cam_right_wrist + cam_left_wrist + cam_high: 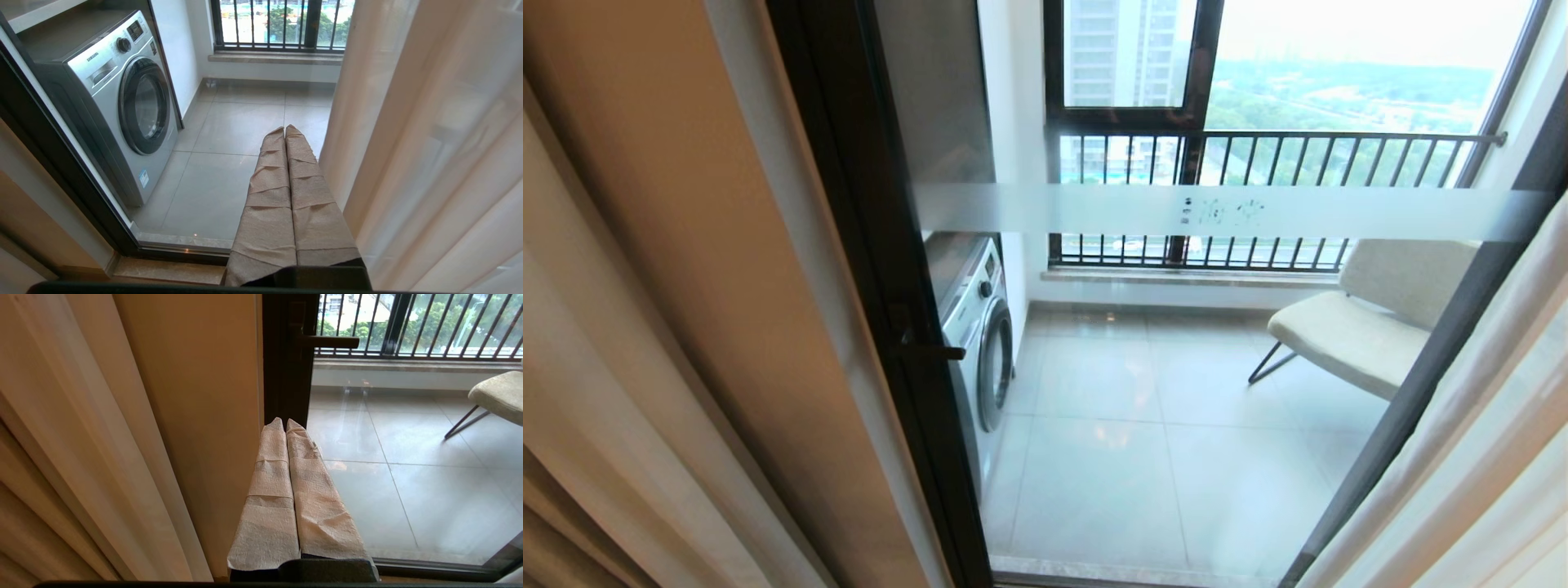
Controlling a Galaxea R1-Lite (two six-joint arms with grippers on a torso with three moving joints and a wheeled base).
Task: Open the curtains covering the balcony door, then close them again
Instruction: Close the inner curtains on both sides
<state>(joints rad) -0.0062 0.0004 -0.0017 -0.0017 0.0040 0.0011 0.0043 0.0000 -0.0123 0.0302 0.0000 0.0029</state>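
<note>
While the head view shows no arm at all, it shows the balcony door [1176, 343] filling the middle of the frame, with its frosted strip [1225, 211] crossing at mid-height. The curtains [645, 327] hang at the far left edge, and a pale panel [1486, 441] hangs at the lower right. Between them the glass is uncovered, so the washing machine [976, 327] and the chair [1364, 318] on the balcony are plain to see. I judge that the curtains stand open now and the closing is what is left to do, though I cannot tell if any opening step was already made.

From the left wrist view, the left gripper [285, 424] sits in the lower middle of the frame, its wrapped fingers [271, 490] pressed together on nothing. It points at the black door frame [286, 367], with the drapes at the left of the frame, near but not touching.

From the right wrist view, the right gripper [284, 131] is also in the lower middle, its fingers [304, 196] together and empty. The sheer panel [429, 143] fills the right of the frame, just beside the gripper; whether it touches I cannot say.

Hidden things: the curtain rail and the tops of the panels are cut off, and the characters on the frosted strip are too faint to read.
</note>
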